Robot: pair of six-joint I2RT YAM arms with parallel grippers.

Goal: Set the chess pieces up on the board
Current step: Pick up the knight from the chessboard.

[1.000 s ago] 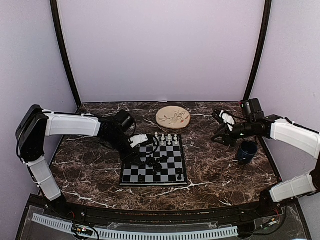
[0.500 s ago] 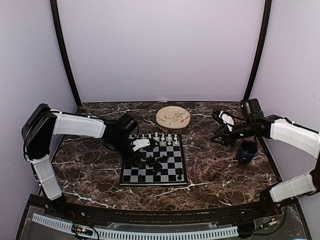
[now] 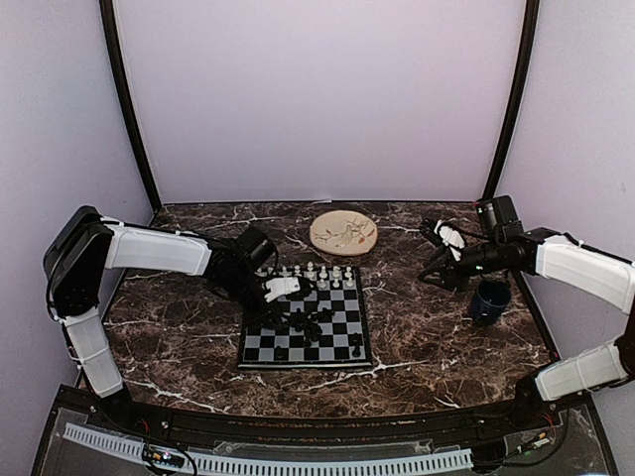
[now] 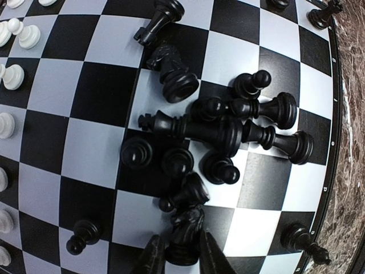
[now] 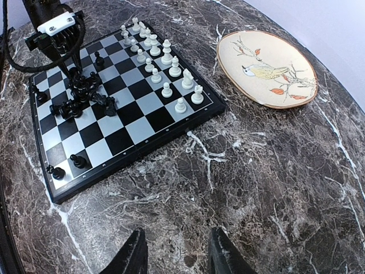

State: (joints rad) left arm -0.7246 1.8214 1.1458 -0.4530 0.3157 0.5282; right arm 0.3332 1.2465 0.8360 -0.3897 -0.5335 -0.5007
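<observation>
The board (image 3: 263,349) lies mid-table, with white pieces (image 3: 322,273) standing along its far rows and a pile of black pieces (image 3: 308,325) lying toppled near its centre. My left gripper (image 3: 293,302) hangs over that pile. In the left wrist view its fingers (image 4: 153,257) close on either side of a black knight (image 4: 187,234) at the pile's (image 4: 228,125) edge. My right gripper (image 3: 435,258) is open and empty above bare marble to the right of the board (image 5: 142,123); its jaws (image 5: 175,251) stand apart.
A round beige bird-patterned plate (image 3: 343,232) sits behind the board; it also shows in the right wrist view (image 5: 267,68). A dark blue mug (image 3: 490,300) stands by my right arm. A few black pawns (image 5: 78,161) stand upright near the board's front edge.
My left gripper has lowered a little to the black pile and settled around the knight. The right arm has not moved.
</observation>
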